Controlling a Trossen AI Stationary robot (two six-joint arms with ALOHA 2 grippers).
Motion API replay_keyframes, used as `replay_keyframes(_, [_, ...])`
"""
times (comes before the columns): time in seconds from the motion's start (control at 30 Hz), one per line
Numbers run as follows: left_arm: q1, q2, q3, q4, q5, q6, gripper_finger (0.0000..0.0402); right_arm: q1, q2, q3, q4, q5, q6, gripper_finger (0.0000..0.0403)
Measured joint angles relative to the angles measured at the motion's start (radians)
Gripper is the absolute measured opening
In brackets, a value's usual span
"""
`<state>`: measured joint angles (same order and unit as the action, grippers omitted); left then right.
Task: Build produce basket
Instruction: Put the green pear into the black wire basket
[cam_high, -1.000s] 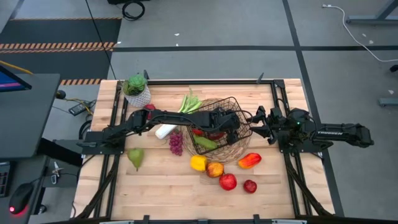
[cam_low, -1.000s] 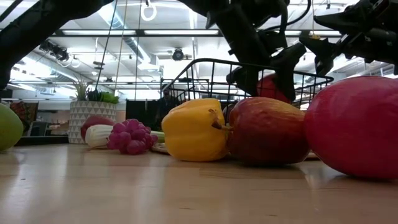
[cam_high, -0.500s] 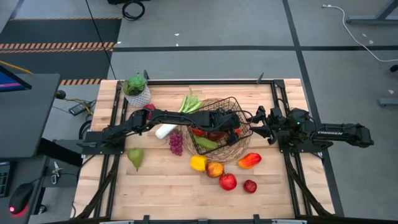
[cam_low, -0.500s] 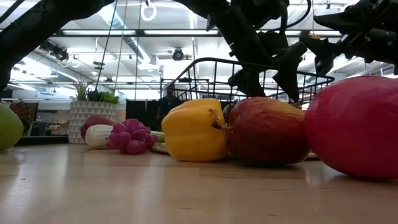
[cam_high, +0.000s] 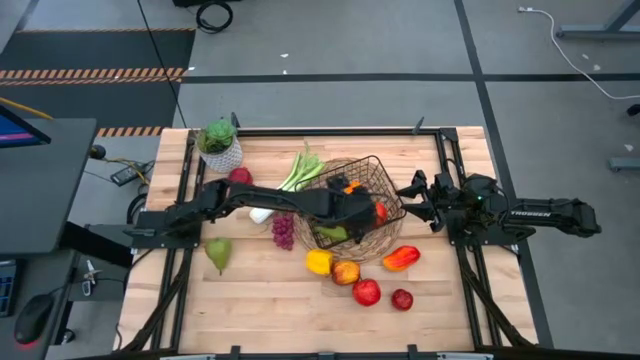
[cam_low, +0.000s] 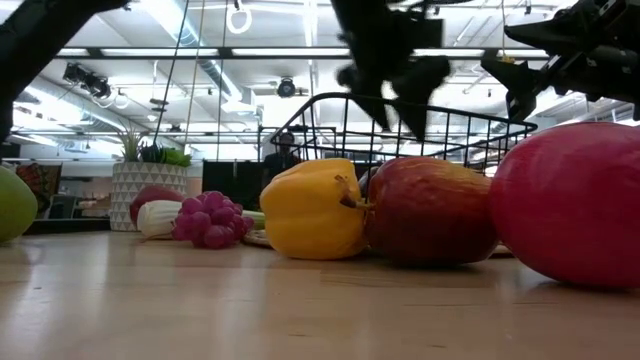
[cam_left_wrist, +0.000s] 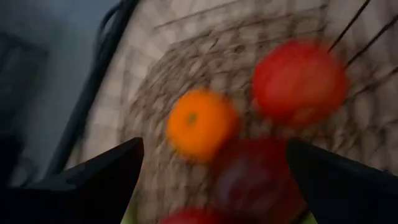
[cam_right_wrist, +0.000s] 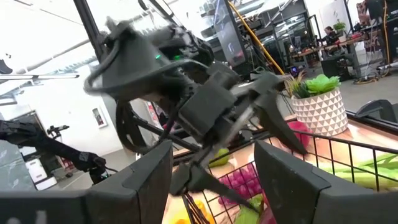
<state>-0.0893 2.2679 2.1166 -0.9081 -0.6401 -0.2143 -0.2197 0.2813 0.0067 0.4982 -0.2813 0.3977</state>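
- Basket — dark wire mesh, at the centre of the high view on the wooden table; it holds an orange, red fruit and a green piece.
- Left gripper — directly over the basket's interior, its fingers spread wide with nothing between them; in the left wrist view the orange and red fruit lie below, apart from both fingers.
- In the low view, upper centre, this gripper hangs just above the basket rim.
- Right gripper — at the basket's right edge in the high view, jaws partly parted; whether it grips the wire cannot be told.
- Produce outside the basket: yellow pepper, apple and orange-red pepper just below it; two red apples lower still.
- To the basket's left: purple grapes, leek, green pear.
- Potted plant — upper left of the table, well apart from the basket.
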Motion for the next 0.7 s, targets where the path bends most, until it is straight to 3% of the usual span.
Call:
replay_keyframes(0.5, [-0.106, -0.136, 0.002, -0.432, -0.351, -0.27, 0.0398, 0.0, 0.0, 0.0, 0.002, 0.0, 0.0, 0.0231])
replay_keyframes(0.7, [-0.1, -0.137, 0.002, -0.445, -0.436, -0.294, 0.0398, 0.0, 0.002, 0.0, 0.001, 0.001, 0.0, 0.0231])
